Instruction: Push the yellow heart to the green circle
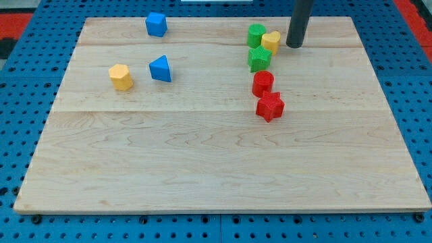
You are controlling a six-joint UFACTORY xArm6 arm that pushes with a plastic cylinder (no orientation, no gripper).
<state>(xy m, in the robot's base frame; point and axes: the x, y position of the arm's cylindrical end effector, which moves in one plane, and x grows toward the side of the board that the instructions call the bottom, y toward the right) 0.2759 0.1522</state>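
Step in hand: closing stage; yellow heart touches green circle on the circle's right, near the top of the bench.
My tip: just beside the heart, on its right, a small gap showing.
Pincer: none on this arm; only a rod.
Neighbours: green star just below; red blocks further down.
Next move: at most a light nudge leftward, probably none.
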